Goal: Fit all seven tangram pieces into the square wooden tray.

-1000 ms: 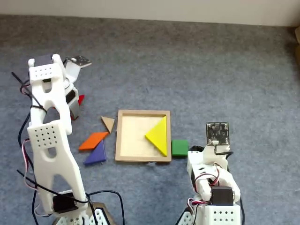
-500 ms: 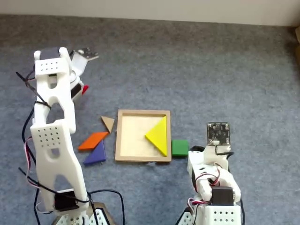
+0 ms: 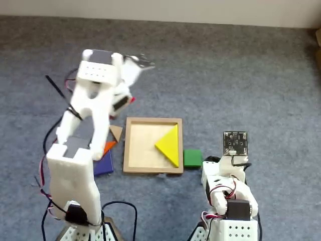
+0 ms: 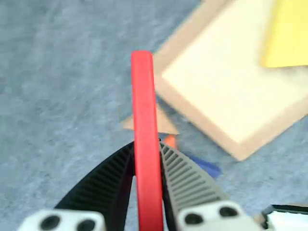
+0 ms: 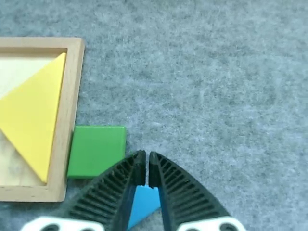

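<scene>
Transport is the step in hand: my left claw (image 4: 144,147) grips the red piece (image 4: 143,96) on edge, up above the carpet (image 4: 57,72) just outside a corner of the wooden tray (image 4: 192,111). Next, I judge, I must bring it over the bare tray floor beside the yellow triangle (image 3: 169,144), lay it flat and turn it to fit. My left arm is raised and stretched forward beside the tray; my right claw (image 5: 146,161) sits low by the green square (image 5: 96,150), jaws almost closed with nothing between the tips.

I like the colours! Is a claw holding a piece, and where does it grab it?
The left gripper pinches the red piece by its flat faces, at one end. The right gripper has its tips shut on nothing; a blue piece shows behind them.
</scene>
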Tool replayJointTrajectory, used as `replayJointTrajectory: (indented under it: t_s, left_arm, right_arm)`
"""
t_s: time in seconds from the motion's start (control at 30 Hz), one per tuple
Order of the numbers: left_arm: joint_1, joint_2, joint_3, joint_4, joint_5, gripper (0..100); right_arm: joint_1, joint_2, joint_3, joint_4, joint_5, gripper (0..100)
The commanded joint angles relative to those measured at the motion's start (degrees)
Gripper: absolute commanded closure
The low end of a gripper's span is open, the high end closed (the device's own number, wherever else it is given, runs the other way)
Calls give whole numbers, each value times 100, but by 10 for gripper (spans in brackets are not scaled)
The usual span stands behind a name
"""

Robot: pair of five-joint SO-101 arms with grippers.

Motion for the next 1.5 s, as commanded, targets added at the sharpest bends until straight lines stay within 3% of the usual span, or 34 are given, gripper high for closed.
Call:
replayJointTrajectory:
  t_s: [0.0,0.27,0.43,0.53,0.7,1.23,1.47]
  left_arm:
    - [822,-426,321,-369,563,994]
    - [1675,-426,1147,-1442,1301,992]
    - [1912,-418,1455,-1688,1336,989]
    - [1947,-409,1481,-1670,1345,921]
    - [1851,-409,1481,-1662,1345,792]
    - [787,-435,690,-1670,1310,793]
    - [760,-470,-22,-1011,1310,793]
  right_arm:
    - [75,-31,523,-66,62,971]
    - [75,-31,523,-66,62,971]
    - [75,-31,523,-66,62,971]
    - [75,-31,523,-66,62,971]
    - [75,-31,523,-66,62,971]
    - [75,-31,523,-66,62,971]
    - [75,-31,523,-66,62,971]
